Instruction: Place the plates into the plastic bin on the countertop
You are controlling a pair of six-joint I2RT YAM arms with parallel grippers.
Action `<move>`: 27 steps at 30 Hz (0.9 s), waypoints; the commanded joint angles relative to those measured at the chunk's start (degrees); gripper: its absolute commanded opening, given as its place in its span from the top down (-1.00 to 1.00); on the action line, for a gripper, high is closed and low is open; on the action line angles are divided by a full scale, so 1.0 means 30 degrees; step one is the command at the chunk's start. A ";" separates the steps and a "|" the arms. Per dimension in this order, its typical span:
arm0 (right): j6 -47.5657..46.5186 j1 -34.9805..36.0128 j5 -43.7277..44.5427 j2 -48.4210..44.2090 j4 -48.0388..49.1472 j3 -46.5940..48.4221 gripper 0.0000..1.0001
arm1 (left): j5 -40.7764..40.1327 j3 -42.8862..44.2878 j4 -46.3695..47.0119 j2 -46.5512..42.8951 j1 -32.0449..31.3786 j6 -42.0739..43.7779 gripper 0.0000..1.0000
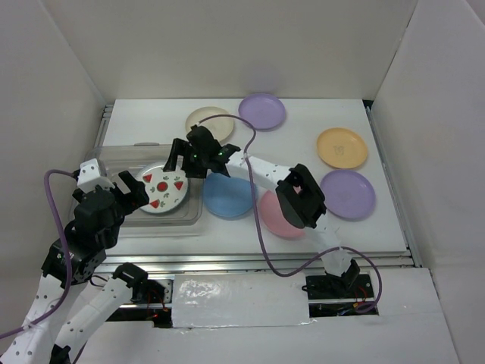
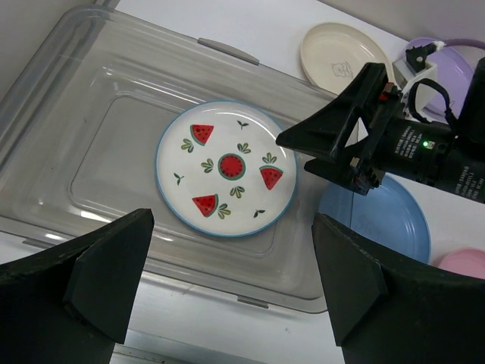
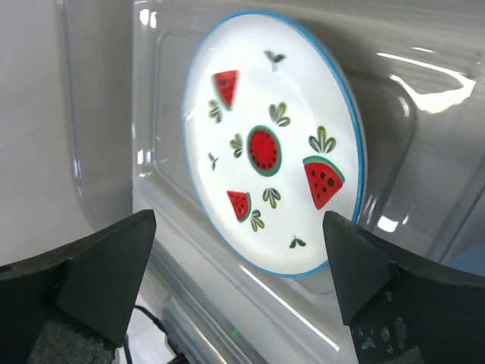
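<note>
The white plate with red fruit prints (image 1: 165, 189) lies flat in the clear plastic bin (image 1: 114, 161) at the left. It also shows in the left wrist view (image 2: 226, 168) and the right wrist view (image 3: 273, 144). My right gripper (image 1: 184, 161) is open and empty over the bin's right edge, its fingers pointing at that plate. My left gripper (image 1: 135, 189) is open and empty high above the bin's left side. On the countertop (image 1: 303, 121) lie the blue plate (image 1: 227, 196), pink plate (image 1: 282, 216), cream plate (image 1: 208, 121), orange plate (image 1: 342, 147) and two lilac plates (image 1: 262, 111) (image 1: 348, 193).
White walls enclose the countertop on the left, back and right. The right arm's forearm (image 1: 261, 173) crosses above the blue and pink plates. A purple cable (image 1: 258, 227) loops over the pink plate's near side. The blue plate touches the bin's right rim.
</note>
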 commanded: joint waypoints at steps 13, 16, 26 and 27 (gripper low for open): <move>-0.4303 -0.1700 0.6868 -1.2441 -0.2073 -0.6678 -1.00 | 0.0233 -0.0005 0.0860 -0.0194 0.0099 0.0495 -0.99; -0.5414 -0.3454 0.7748 -1.4469 -0.3125 -0.9791 -0.99 | 0.0351 -0.0005 0.0889 0.0040 0.0099 0.0553 -0.99; -0.7970 -0.6831 0.3062 -1.0732 -0.3336 -1.1709 -0.85 | 0.0321 0.0054 0.0684 0.0451 0.0099 0.0495 -0.99; -0.7941 -0.6919 0.2916 -0.9945 -0.3160 -1.1680 -0.84 | 0.0322 0.0025 0.0713 0.0422 0.0099 0.0495 -0.99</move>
